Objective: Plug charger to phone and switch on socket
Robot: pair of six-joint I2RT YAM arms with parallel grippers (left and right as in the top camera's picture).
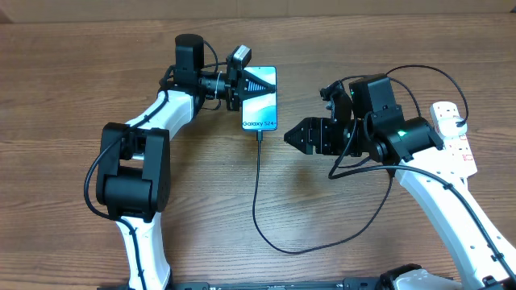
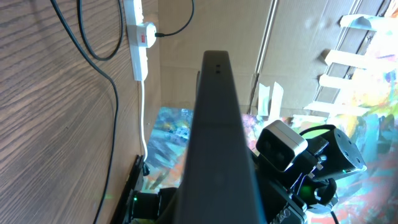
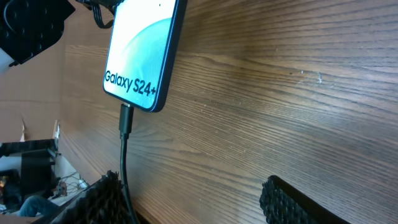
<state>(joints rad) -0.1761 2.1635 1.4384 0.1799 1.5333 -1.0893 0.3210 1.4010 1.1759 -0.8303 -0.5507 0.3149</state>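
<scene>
My right claw [image 1: 289, 135] hangs empty, fingers apart, just right of the charger [image 1: 259, 137] tip, which sits in the near end of the phone [image 1: 262, 101]. The phone lies flat on the desk [image 1: 322, 48], teal screen lit, with my left claw [image 1: 239, 84] clamped on its far left edge. The socket [image 1: 461, 145], a white strip with red switches, long axis running near to far, lies well apart to the right behind my right arm, the nearer one for the switch.
</scene>
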